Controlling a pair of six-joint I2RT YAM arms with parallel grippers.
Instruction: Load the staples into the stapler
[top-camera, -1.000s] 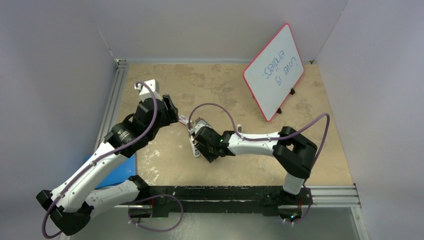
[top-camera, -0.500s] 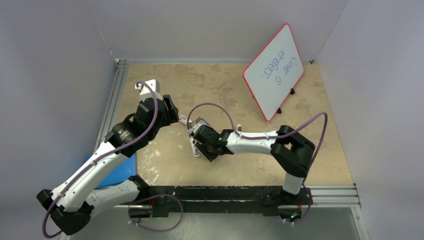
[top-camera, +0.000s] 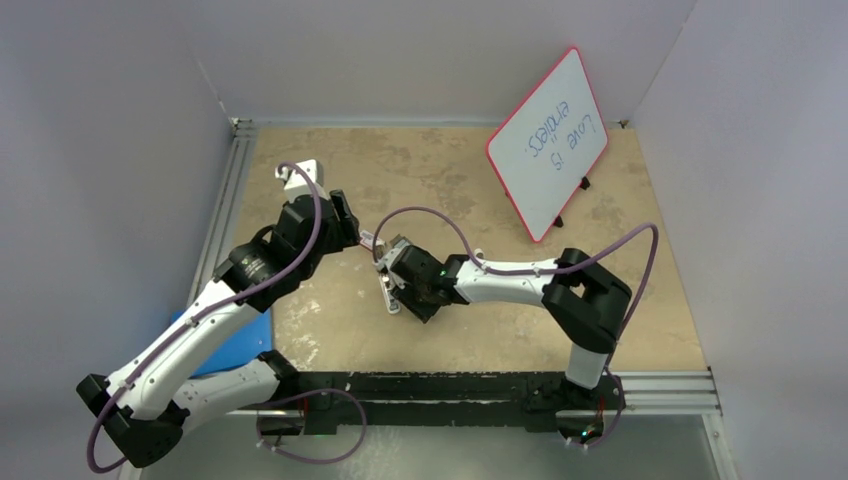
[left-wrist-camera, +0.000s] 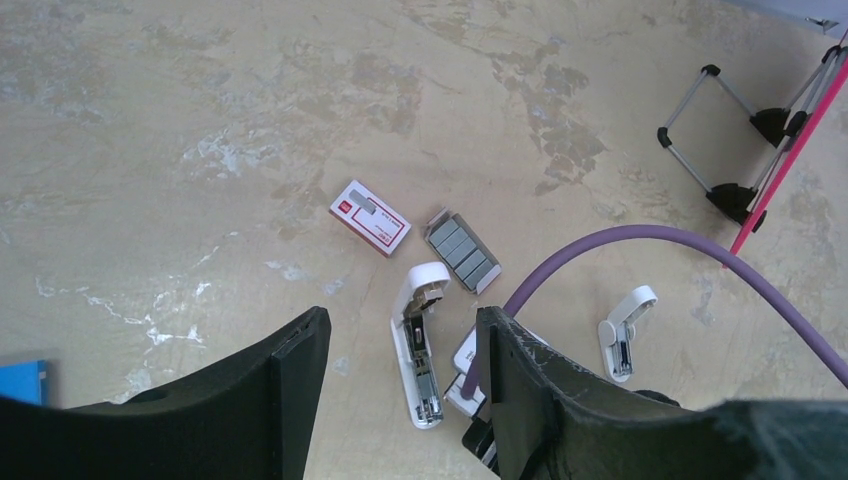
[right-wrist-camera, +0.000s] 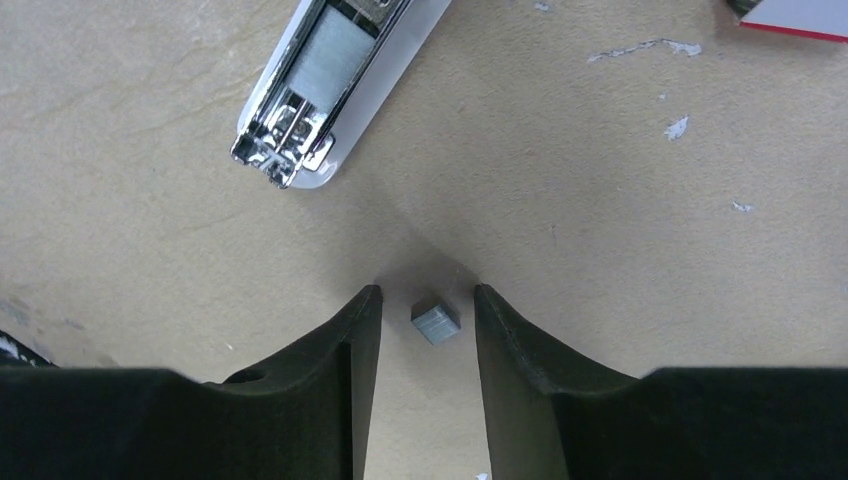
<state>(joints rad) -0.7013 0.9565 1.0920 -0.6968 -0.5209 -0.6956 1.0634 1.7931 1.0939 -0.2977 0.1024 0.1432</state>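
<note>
The white stapler (left-wrist-camera: 420, 345) lies open on the table, its metal channel facing up; its front end (right-wrist-camera: 330, 80) shows in the right wrist view. A small grey block of staples (right-wrist-camera: 436, 321) rests on the table between the fingers of my right gripper (right-wrist-camera: 427, 302), which is open and touching neither side of it. More grey staples sit in their tray (left-wrist-camera: 462, 251), with the red-and-white sleeve (left-wrist-camera: 370, 217) beside it. My left gripper (left-wrist-camera: 400, 335) hovers open above the stapler, holding nothing. From above, the right gripper (top-camera: 397, 283) is low beside the stapler (top-camera: 388, 298).
A short stubby white piece (left-wrist-camera: 625, 330) lies to the right of the stapler. A red-framed whiteboard (top-camera: 548, 140) stands on its wire stand at the back right. A blue object (top-camera: 240, 345) lies under the left arm. Side walls enclose the table.
The right gripper's fingers have narrowed around the spot by the stapler and the gripper has turned slightly. The left arm has barely moved.
</note>
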